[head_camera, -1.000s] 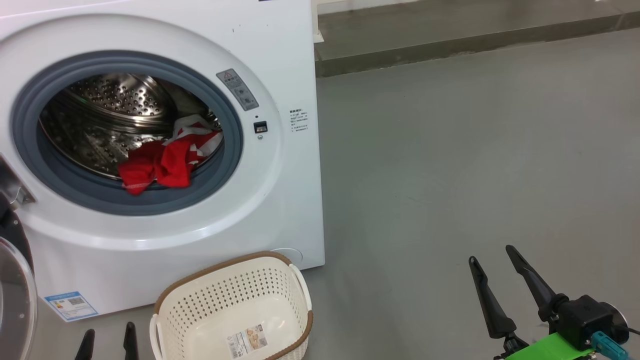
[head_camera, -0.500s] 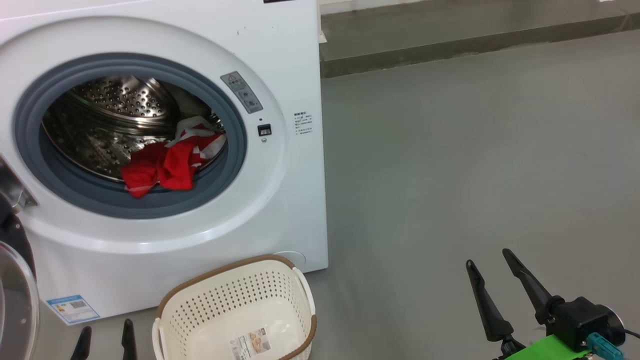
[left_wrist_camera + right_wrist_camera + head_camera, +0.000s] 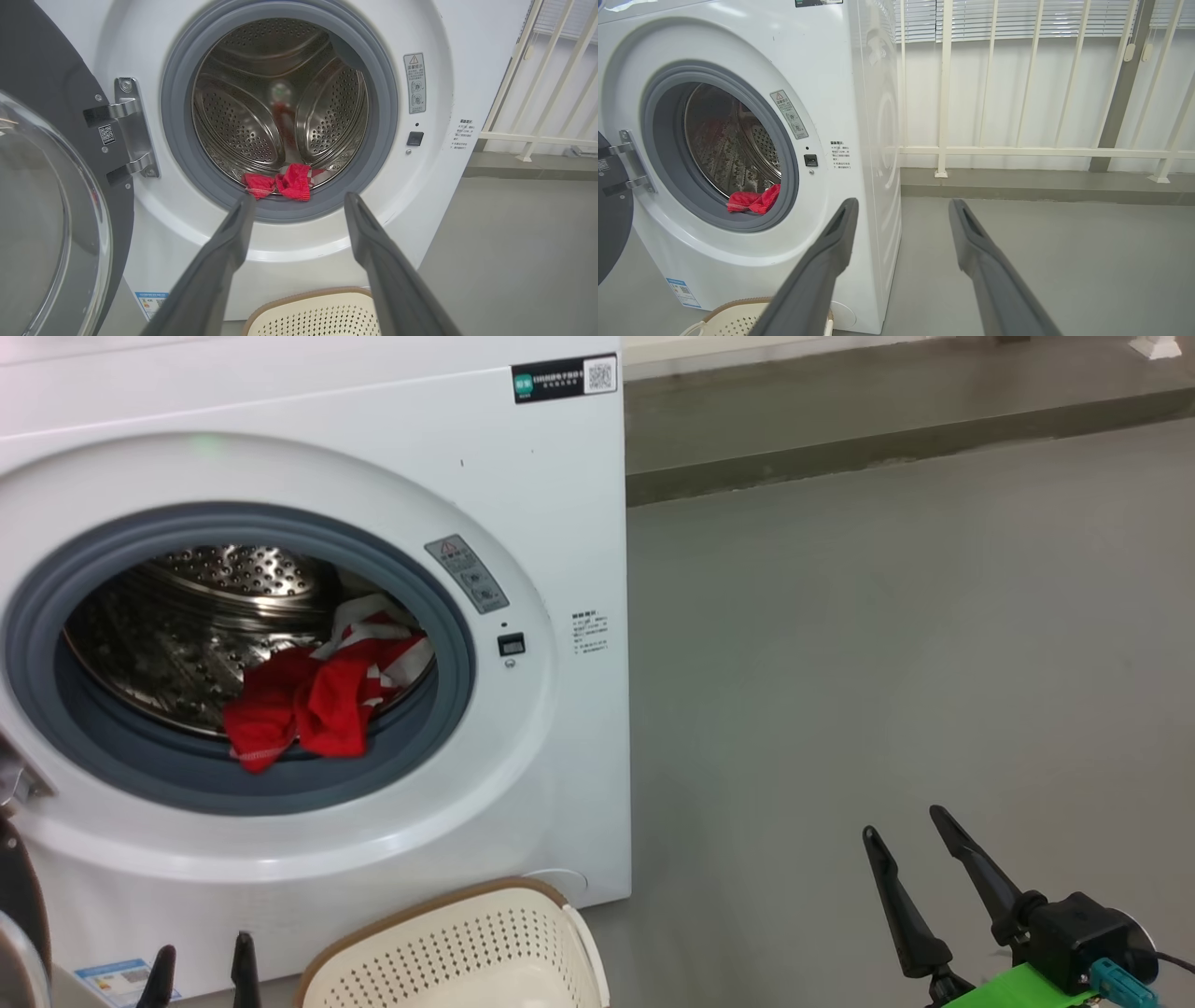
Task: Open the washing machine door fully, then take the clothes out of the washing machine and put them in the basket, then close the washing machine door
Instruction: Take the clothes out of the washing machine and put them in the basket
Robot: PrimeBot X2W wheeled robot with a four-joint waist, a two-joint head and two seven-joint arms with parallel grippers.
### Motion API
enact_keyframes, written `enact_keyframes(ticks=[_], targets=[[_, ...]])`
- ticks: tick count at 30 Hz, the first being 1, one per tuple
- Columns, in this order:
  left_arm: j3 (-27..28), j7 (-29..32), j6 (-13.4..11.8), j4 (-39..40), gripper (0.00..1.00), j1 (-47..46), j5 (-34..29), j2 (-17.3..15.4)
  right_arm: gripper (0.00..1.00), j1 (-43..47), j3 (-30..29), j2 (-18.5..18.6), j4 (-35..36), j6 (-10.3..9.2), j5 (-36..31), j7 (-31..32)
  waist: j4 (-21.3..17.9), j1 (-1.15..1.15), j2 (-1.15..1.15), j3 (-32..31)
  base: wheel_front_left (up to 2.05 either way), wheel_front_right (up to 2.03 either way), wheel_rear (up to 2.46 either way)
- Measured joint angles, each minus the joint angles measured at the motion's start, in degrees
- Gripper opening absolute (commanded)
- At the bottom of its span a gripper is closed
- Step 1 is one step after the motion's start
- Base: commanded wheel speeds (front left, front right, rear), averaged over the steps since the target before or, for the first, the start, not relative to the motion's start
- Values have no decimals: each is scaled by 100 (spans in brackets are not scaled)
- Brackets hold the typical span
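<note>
left gripper (image 3: pixel 300 200): I see both long dark fingers spread wide with nothing between them; it hangs low, facing the machine's round opening.
right gripper (image 3: pixel 904 826): its jaws are apart too and hold nothing; it sits over the bare grey floor (image 3: pixel 887 663), well off to the right of the machine.
basket (image 3: pixel 439 910): on the floor just right of my left gripper and under its fingers in the left wrist view, close against the foot of the machine. I can see only its brown rim and part of its perforated wall.
washing machine door (image 3: pixel 46 210): swung open to the left of my left gripper, its clear glass bowl bulging toward me, hanging on the metal hinge (image 3: pixel 133 126).
washing machine (image 3: pixel 541 523): straight ahead of my left gripper; its front right corner lies ahead and left of my right gripper.
clothes (image 3: pixel 308 700): red with white, heaped at the bottom front of the opening, lapping onto the grey rubber ring (image 3: pixel 448 616). They lie beyond my left fingertips, not touching them.
drum (image 3: pixel 233 126): perforated steel, behind the clothes.
railing (image 3: pixel 943 93): pale bars, far ahead of my right gripper.
</note>
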State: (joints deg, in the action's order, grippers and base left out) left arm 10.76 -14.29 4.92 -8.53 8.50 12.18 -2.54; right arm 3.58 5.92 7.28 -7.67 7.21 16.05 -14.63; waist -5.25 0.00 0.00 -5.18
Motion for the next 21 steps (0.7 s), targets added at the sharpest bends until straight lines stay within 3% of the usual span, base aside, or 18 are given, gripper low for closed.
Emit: enact_keyframes(ticks=[7,21], targets=[[-41,0,0,-8,100,1,8,0,100,0,10,-2,-2,0,12,0,38,0,0,10,57,-57,0],[-97,0,0,70,100,6,7,0,100,1,21,-1,-19,0,60,0,20,0,0,-26,0,0,0]])
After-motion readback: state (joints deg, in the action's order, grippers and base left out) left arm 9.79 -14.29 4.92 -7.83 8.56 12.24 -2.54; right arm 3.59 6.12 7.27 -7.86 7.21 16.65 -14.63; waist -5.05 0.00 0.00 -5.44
